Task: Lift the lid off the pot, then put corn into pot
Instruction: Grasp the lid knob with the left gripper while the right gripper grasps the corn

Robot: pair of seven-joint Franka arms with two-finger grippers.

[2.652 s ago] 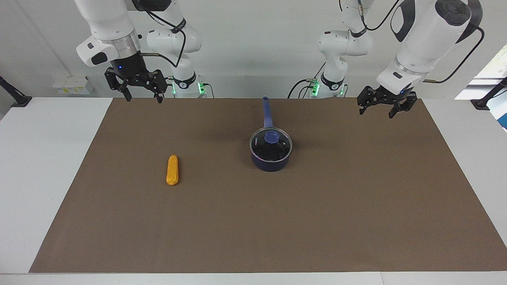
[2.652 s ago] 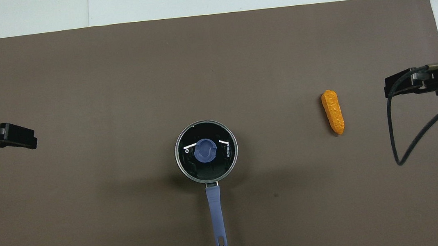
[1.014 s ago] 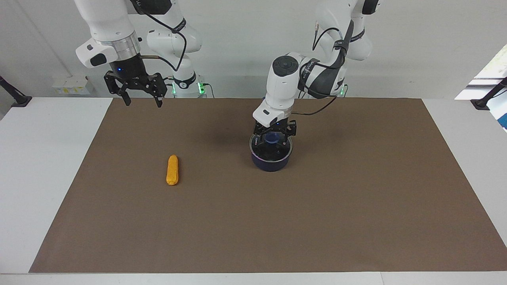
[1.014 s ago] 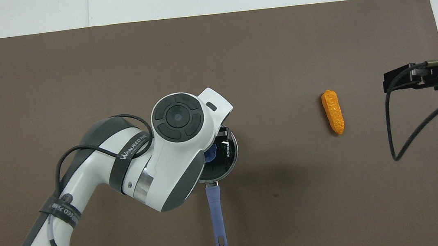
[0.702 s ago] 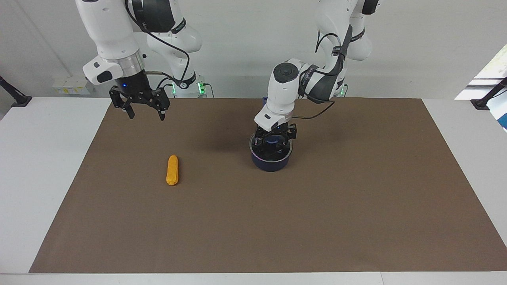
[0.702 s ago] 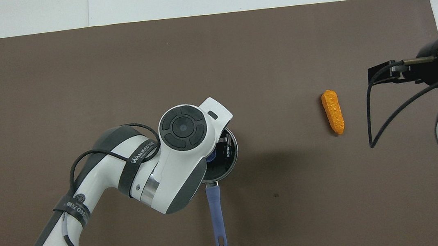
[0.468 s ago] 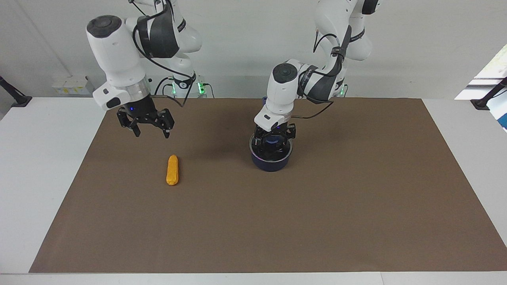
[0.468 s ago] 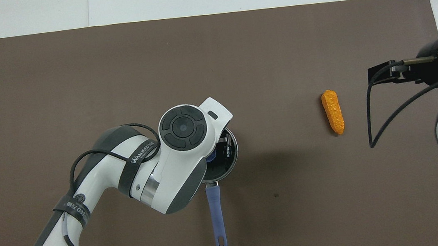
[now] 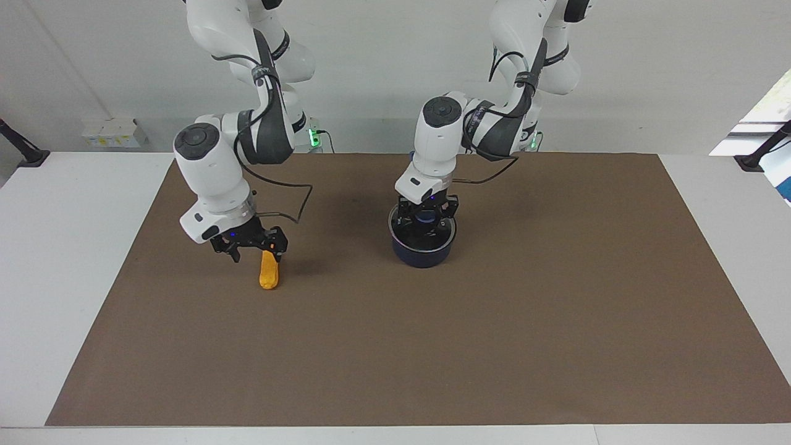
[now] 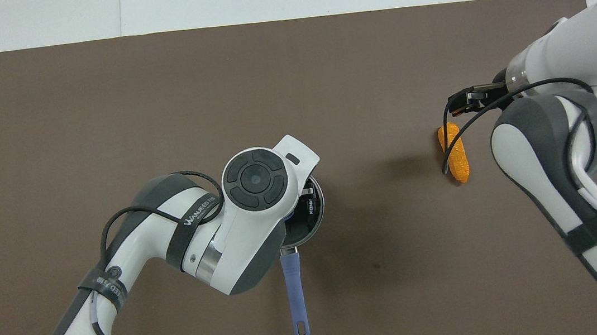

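The navy pot [image 9: 423, 254] stands mid-mat with the glass lid [image 9: 435, 233] on it; its long blue handle [image 10: 294, 291] points toward the robots. My left gripper [image 9: 426, 217] is down at the lid's blue knob. In the overhead view the left arm hides the knob and most of the lid [image 10: 313, 211]. The orange corn [image 9: 269, 276] lies on the mat toward the right arm's end, also in the overhead view [image 10: 459, 163]. My right gripper [image 9: 254, 250] is open, low over the corn's end farther from the robots, and apart from the corn.
A brown mat [image 9: 494, 340] covers the white table [image 9: 74, 247]. The right arm's black cable [image 10: 446, 156] hangs over the corn in the overhead view.
The right arm has swung out and come down from near its base to just over the corn. The left gripper has come in and down to the lid's knob. Lid, pot and corn have not moved.
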